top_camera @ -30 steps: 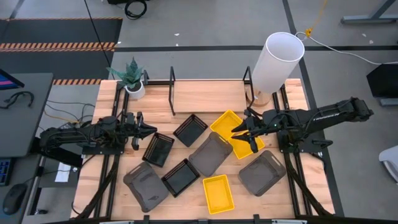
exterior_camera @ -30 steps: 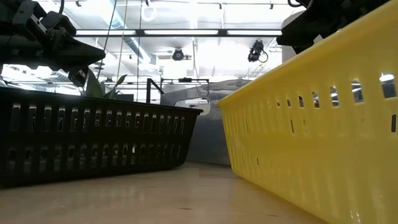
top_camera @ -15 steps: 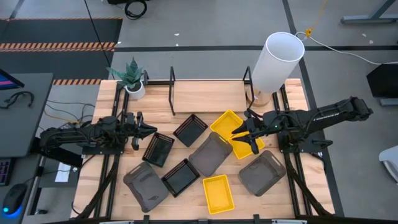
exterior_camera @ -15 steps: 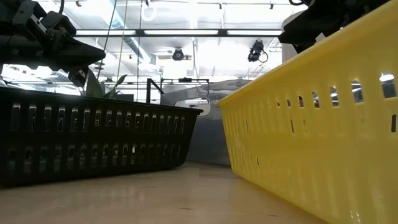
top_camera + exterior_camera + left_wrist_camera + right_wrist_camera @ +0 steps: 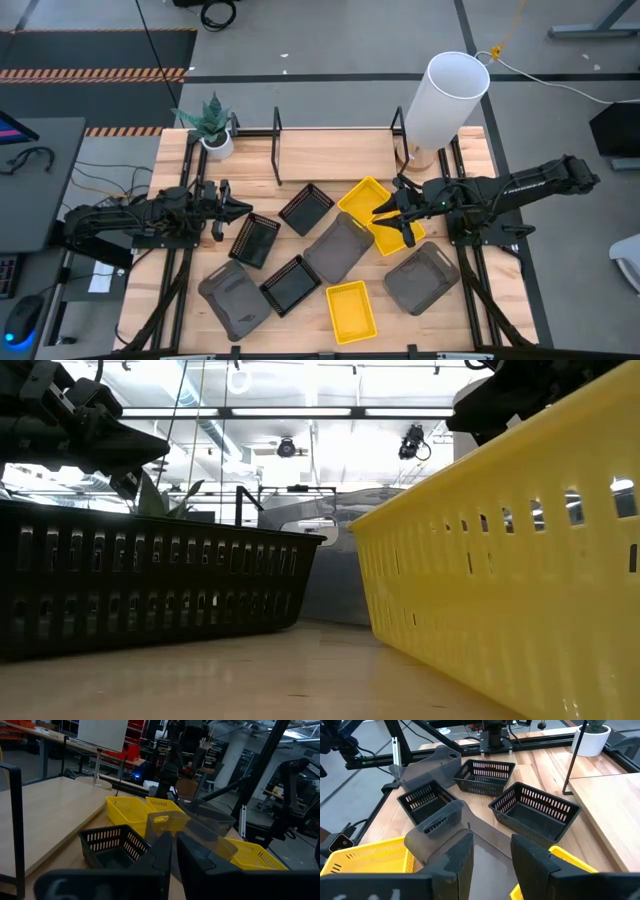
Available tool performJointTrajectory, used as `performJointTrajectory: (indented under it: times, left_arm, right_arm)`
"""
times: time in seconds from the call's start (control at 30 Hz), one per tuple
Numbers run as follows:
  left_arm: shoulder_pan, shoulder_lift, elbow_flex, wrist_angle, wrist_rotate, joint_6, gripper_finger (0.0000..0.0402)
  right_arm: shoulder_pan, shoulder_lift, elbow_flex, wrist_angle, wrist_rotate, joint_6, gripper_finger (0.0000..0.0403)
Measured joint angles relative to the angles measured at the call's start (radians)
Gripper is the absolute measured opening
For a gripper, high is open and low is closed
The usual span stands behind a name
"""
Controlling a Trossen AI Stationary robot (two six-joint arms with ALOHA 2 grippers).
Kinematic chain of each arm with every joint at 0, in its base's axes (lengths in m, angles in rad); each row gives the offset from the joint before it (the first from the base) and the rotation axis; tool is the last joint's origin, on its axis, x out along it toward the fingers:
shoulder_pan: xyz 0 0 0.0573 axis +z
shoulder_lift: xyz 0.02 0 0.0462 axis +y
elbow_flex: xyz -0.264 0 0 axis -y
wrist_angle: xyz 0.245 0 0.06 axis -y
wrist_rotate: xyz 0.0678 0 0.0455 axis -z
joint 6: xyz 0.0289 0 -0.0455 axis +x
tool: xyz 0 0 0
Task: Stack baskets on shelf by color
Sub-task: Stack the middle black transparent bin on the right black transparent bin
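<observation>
Baskets lie loose on the tabletop in the high view, none yet on the shelf [image 5: 335, 155], which runs beyond both grippers toward the far edge. Counted here: three yellow baskets [image 5: 351, 310], three black slatted baskets [image 5: 255, 240] and three grey baskets [image 5: 338, 246]. The right gripper [image 5: 398, 218] hovers over the yellow pair, its fingers parted a little and holding nothing I can make out. The left gripper [image 5: 238, 209] hangs just before a black basket, fingers drawn nearly together, empty.

Low view: one black basket [image 5: 150, 585] and one yellow basket [image 5: 510, 550] fill the foreground; both arms show only as dark shapes above.

Left wrist view: fingers almost touching, a black basket just ahead, yellow and grey ones beyond.

Right wrist view: fingers moderately apart above a grey basket [image 5: 440, 822]; three black baskets lie farther off.

To do this step well, each gripper should probably pinch one rim squarely, lift level, and keep colours separate.
</observation>
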Motion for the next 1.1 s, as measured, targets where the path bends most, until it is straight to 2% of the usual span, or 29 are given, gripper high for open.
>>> performJointTrajectory:
  times: [1.1]
  left_arm:
    - [0.0,0.0,0.0,0.0,0.0,0.0,0.0029]
  right_arm:
    - [0.034,0.0,0.0,0.029,0.019,-0.007,0.0135]
